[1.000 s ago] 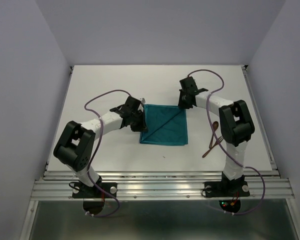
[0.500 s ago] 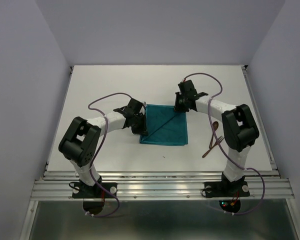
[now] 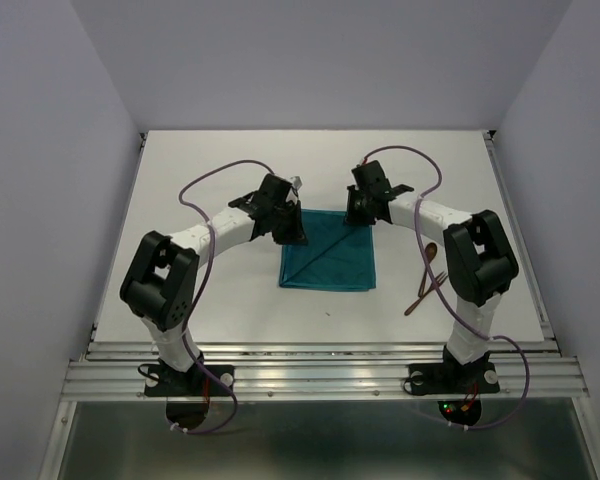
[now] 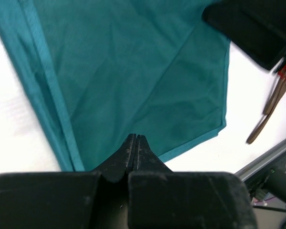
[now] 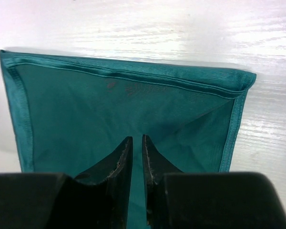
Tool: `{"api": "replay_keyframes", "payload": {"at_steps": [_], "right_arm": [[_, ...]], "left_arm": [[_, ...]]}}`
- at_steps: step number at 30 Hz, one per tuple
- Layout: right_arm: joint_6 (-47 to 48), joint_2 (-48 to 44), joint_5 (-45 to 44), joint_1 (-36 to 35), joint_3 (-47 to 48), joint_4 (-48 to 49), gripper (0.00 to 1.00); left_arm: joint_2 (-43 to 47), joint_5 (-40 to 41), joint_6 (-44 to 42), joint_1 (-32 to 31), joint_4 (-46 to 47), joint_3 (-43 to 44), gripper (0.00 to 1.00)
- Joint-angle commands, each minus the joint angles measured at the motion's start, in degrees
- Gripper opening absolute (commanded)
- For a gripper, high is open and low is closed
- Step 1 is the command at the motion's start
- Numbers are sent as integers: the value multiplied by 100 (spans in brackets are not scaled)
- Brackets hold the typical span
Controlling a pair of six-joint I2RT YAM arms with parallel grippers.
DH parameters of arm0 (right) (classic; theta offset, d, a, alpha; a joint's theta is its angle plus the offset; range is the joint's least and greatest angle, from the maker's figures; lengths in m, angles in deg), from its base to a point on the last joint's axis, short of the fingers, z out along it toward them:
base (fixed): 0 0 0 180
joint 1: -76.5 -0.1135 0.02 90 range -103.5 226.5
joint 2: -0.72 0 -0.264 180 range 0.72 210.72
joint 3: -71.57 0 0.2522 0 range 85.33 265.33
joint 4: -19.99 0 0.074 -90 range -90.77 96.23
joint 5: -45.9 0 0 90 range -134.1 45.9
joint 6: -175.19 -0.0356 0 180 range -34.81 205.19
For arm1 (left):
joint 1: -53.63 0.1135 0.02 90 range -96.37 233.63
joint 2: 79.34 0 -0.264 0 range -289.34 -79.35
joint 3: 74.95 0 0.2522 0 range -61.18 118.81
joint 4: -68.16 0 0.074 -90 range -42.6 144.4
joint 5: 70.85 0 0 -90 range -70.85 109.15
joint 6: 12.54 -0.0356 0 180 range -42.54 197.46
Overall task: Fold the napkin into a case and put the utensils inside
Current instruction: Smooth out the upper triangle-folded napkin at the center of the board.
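The teal napkin (image 3: pixel 330 258) lies flat in the middle of the table, with a diagonal crease across it. My left gripper (image 3: pixel 294 230) is at its far left corner. In the left wrist view its fingers (image 4: pixel 135 137) are pressed shut over the napkin (image 4: pixel 133 71), and I see no fabric between them. My right gripper (image 3: pixel 358 212) is at the far right corner, its jaws (image 5: pixel 135 137) a narrow gap apart just above the napkin (image 5: pixel 109 114), gripping nothing. The two reddish-brown utensils (image 3: pixel 425 285) lie crossed on the table right of the napkin, by the right arm.
In the left wrist view the utensils (image 4: pixel 269 107) show beyond the napkin's corner, with the table's metal front rail (image 4: pixel 271 167) behind them. Purple cables loop over both arms. Walls close in the table on three sides.
My left gripper has moved away from me along the napkin's left edge to its far left corner. The right gripper has shifted slightly left at the far right corner. The napkin has stayed put.
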Motion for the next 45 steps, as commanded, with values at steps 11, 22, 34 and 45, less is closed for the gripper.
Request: {"api": "replay_keyframes", "payload": {"at_steps": [11, 22, 34, 45], "right_arm": [[-131, 116, 183, -270, -152, 105, 19], [-95, -464, 33, -270, 138, -88, 15], [-157, 265, -63, -577, 15, -9, 14], [-122, -147, -37, -577, 261, -114, 15]], "left_arm": [[-1009, -379, 407, -119, 647, 243, 0], [-289, -353, 346, -119, 418, 374, 0], [-148, 86, 328, -102, 287, 102, 0], [537, 605, 389, -66, -21, -495, 0]]}}
